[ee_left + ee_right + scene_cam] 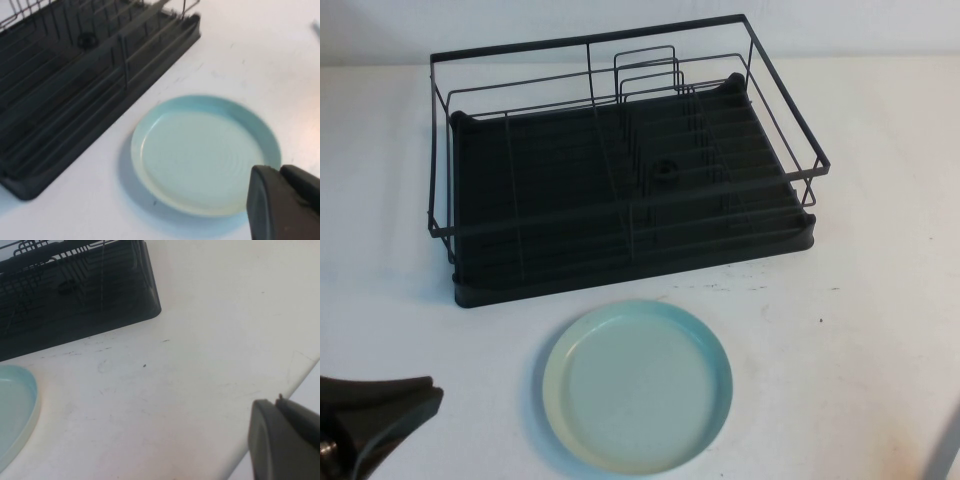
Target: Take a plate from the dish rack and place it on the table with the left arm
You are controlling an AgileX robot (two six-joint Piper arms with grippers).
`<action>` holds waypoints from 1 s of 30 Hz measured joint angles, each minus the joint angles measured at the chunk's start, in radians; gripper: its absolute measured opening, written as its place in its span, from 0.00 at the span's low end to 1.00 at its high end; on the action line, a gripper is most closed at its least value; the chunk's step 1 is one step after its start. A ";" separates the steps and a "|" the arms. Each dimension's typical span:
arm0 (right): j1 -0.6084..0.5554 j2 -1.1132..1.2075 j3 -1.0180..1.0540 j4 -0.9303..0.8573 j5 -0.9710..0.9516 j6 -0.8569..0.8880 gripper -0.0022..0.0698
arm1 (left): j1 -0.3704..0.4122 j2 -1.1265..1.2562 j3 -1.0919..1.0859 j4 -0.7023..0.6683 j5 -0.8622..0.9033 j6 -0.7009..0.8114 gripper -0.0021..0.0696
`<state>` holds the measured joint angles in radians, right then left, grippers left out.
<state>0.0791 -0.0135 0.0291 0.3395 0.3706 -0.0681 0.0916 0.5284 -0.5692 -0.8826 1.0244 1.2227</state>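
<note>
The pale mint-green plate [638, 385] lies flat and right side up on the white table [860, 330], just in front of the black wire dish rack [620, 190]. The rack holds no plates. My left gripper [428, 396] is at the near left corner, left of the plate and apart from it, shut and empty. In the left wrist view the plate [202, 152] lies beyond the closed left gripper [280, 172]. My right gripper [278, 402] is shut and empty over the table's right edge, with the plate's rim [20, 410] far off to its side.
The rack's ribbed drip tray [570, 270] and upright wire dividers [650, 75] fill the back middle of the table. Bare white table lies to the right of the plate [190, 365] and along the front. A thin grey part of the right arm [946, 450] shows at the near right corner.
</note>
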 joint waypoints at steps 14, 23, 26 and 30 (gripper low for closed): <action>0.000 0.000 0.000 0.000 0.000 0.000 0.00 | -0.016 0.000 0.000 0.132 0.040 -0.204 0.03; 0.000 0.000 0.000 0.000 0.000 0.000 0.00 | -0.016 -0.080 0.000 0.304 -0.003 -0.229 0.03; 0.000 0.000 0.000 0.000 0.000 0.000 0.00 | -0.016 -0.158 0.005 0.405 -0.053 -0.300 0.03; 0.000 0.000 0.000 0.000 0.000 0.000 0.00 | -0.016 -0.279 0.048 0.507 -0.174 -0.499 0.03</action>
<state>0.0791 -0.0135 0.0291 0.3395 0.3706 -0.0681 0.0755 0.2497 -0.5216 -0.3757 0.8509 0.7238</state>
